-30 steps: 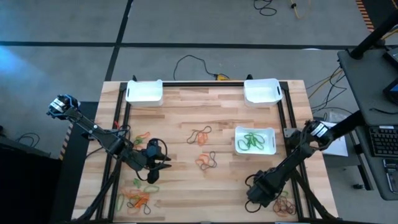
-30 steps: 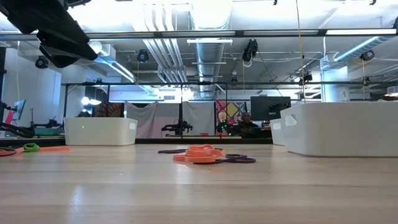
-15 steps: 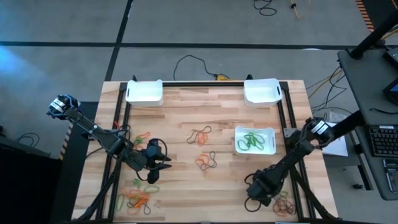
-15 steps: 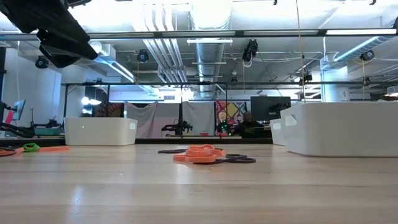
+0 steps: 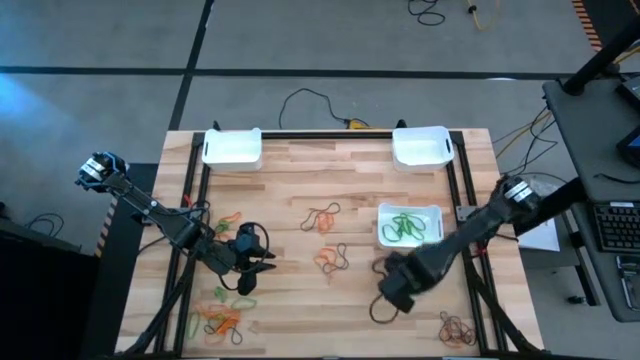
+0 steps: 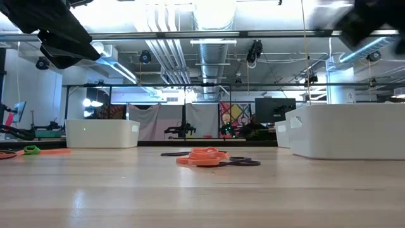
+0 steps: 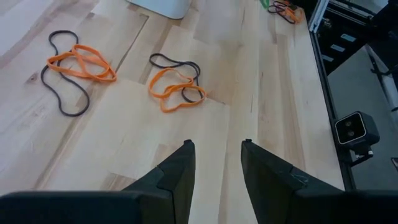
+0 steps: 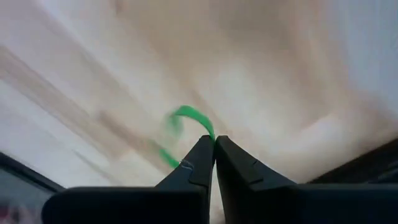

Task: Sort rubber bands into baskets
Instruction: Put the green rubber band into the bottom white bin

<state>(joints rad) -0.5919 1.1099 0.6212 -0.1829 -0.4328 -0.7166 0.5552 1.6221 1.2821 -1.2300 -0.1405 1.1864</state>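
Three white baskets stand on the wooden table: one far left [image 5: 232, 147], one far right [image 5: 420, 146], and one at the right [image 5: 410, 226] holding green rubber bands. Loose rubber bands lie in clumps at the middle [image 5: 322, 216] [image 5: 332, 258], at the left [image 5: 225, 215], near left [image 5: 222, 318] and near right [image 5: 458, 328]. My right gripper [image 5: 395, 288] hangs above the table, on the near side of the green-filled basket, shut on a green rubber band [image 8: 186, 113]. My left gripper [image 5: 268, 263] stands open over the left half, nothing between its fingers [image 7: 217, 144]. My right gripper pinches the green rubber band between its two shut fingertips, at one spot on the loop [image 8: 208, 129]. The fingers point down from above. The band is lifted clear of the table, and the rest of the loop curls away beside the fingertips.
Black frame rails run along the table's left [image 5: 195, 170] and right [image 5: 462, 180] sides. A white paper sheet [image 5: 545, 232] lies off the right edge. Bare wood lies between the clumps in the middle and along the far edge between the two far baskets.
My right gripper has risen from the table's near right corner and gone toward the left and far side, coming beside the green-filled basket. It carries a green band clear of the wood. The clump at the near right stays where it was.
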